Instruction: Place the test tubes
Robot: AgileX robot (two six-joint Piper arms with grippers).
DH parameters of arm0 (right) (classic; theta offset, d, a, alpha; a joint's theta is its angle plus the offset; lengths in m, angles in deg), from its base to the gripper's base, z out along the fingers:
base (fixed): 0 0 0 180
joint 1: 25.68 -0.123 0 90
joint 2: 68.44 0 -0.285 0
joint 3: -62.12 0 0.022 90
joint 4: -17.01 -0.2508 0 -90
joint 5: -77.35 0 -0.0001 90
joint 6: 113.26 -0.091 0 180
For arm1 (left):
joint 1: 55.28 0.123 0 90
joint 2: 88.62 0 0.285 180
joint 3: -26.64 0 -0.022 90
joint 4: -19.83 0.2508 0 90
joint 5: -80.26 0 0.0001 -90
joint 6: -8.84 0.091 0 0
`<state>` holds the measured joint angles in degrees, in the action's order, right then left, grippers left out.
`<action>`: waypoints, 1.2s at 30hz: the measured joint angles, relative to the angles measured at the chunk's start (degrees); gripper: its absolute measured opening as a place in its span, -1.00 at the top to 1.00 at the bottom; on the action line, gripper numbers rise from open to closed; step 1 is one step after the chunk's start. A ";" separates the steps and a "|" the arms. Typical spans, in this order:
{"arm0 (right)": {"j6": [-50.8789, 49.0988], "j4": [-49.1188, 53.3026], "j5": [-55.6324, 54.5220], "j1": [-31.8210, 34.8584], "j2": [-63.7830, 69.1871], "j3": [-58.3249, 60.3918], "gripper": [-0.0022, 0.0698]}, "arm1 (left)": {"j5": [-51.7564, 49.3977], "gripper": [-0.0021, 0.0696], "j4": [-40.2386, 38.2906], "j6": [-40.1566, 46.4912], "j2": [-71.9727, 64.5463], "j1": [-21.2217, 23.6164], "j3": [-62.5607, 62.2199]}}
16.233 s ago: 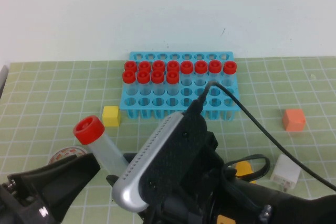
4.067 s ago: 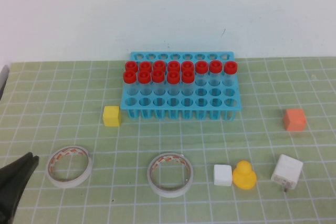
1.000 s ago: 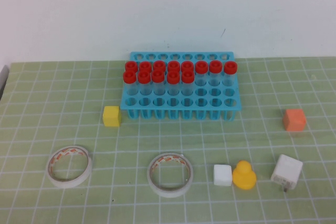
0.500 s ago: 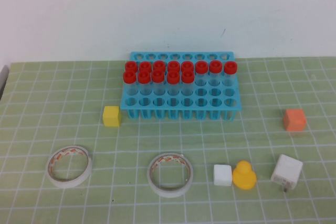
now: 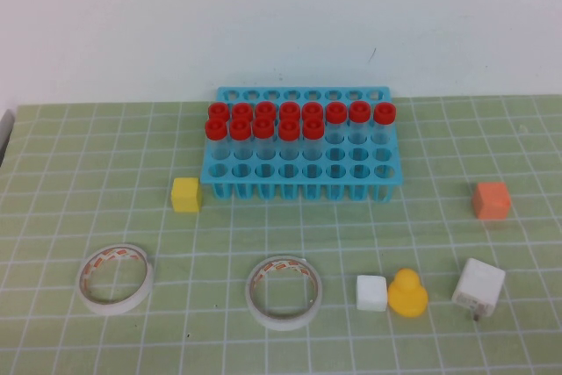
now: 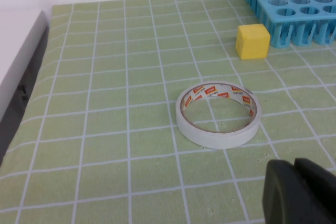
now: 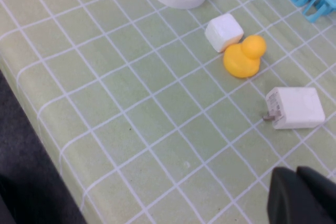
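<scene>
The red-capped test tubes [image 5: 299,122] stand upright in the blue rack [image 5: 303,183] at the far middle of the green grid mat [image 5: 79,173], eight in one row and five in the row in front of it. A yellow cube [image 5: 186,194] lies just beside the rack's left end, an orange cube [image 5: 490,200] well apart to the right. Nearer lie two tape rolls [image 5: 115,278] [image 5: 284,292], a white cube [image 5: 371,292] touching a yellow duck [image 5: 407,292], and a white charger [image 5: 479,287]. The left gripper [image 6: 295,167] hangs near the left roll and the right gripper [image 7: 297,174] near the charger, each with fingers pressed together, holding nothing.
</scene>
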<state>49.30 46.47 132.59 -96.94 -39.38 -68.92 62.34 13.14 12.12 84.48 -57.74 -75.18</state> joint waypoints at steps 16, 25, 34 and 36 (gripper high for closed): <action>-2.06 -0.15 -28.37 44.00 -0.51 0.00 0.94 | -0.09 0.94 0.00 0.00 0.00 0.00 0.00; -5.79 -1.20 -35.15 73.89 -2.70 0.00 0.94 | -0.09 0.94 0.00 0.00 0.00 0.00 0.00; -6.03 -1.30 -35.15 84.63 -4.34 0.00 0.94 | -0.09 0.94 -0.10 0.00 0.00 0.00 0.00; -6.03 -1.32 -35.15 84.63 -4.43 0.03 0.94 | -0.09 0.94 -0.10 0.00 0.00 0.00 0.00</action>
<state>43.26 45.15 97.44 -12.31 -43.81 -68.88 62.26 13.04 12.12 84.48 -57.74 -75.18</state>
